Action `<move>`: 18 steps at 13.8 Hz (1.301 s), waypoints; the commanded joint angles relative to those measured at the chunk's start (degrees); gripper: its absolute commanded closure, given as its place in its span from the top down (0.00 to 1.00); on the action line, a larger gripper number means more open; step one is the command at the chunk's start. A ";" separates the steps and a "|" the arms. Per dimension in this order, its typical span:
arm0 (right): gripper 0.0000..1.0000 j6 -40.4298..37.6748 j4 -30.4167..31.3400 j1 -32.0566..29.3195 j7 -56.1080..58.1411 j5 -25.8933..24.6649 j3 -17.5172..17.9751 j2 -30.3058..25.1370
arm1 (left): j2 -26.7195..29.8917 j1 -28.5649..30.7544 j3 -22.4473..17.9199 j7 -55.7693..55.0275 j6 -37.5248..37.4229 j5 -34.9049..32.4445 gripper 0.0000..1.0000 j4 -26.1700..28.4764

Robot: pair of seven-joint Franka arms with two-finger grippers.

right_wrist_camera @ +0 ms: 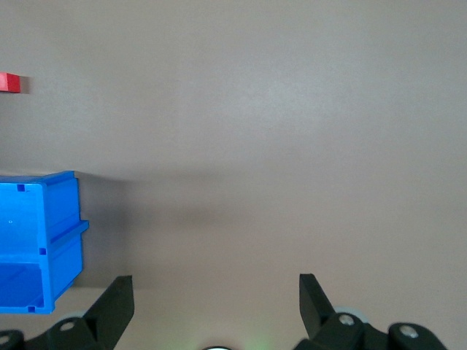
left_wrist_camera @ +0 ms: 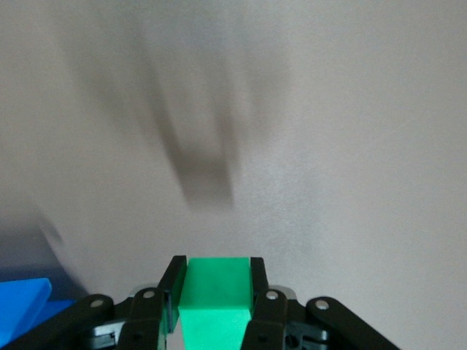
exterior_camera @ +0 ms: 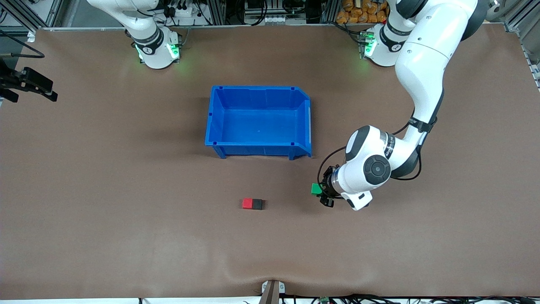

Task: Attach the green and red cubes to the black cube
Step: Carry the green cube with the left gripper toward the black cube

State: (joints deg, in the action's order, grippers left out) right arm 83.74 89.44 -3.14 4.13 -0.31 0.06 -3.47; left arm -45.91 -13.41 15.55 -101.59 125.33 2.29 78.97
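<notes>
The red cube point(exterior_camera: 247, 204) and the black cube point(exterior_camera: 257, 204) sit joined side by side on the brown table, nearer the front camera than the blue bin. The black one is on the side toward the left arm's end. My left gripper point(exterior_camera: 321, 193) is shut on the green cube point(exterior_camera: 316, 188) and holds it over bare table, toward the left arm's end from the pair. In the left wrist view the green cube point(left_wrist_camera: 215, 292) fills the gap between the fingers point(left_wrist_camera: 172, 281). My right gripper point(right_wrist_camera: 216, 292) is open and empty, waiting high up. Its view shows the red cube point(right_wrist_camera: 9, 82).
The blue bin point(exterior_camera: 216, 126) stands empty mid-table; its corner shows in the right wrist view point(right_wrist_camera: 44, 240) and the left wrist view point(left_wrist_camera: 22, 299). My black right gripper juts in at the right arm's end of the table.
</notes>
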 commanded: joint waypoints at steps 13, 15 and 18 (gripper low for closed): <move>1.00 -0.42 -0.85 0.41 0.44 -0.92 -0.33 0.48 | -6.56 -4.61 -0.17 -1.16 11.51 1.31 0.00 -7.25; 1.00 -0.42 -0.76 0.41 0.44 -0.92 -0.24 0.39 | -7.26 -4.78 0.01 -1.16 12.57 1.40 0.00 -7.52; 1.00 -0.42 -0.76 0.41 0.44 -0.83 -0.33 0.39 | -8.66 -6.45 0.01 -2.73 16.42 1.92 0.00 -7.87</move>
State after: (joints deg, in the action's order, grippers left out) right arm 83.75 89.44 -3.11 4.13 -0.32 0.00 -3.37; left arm -52.54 -18.43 15.66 -102.64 139.39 2.71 73.35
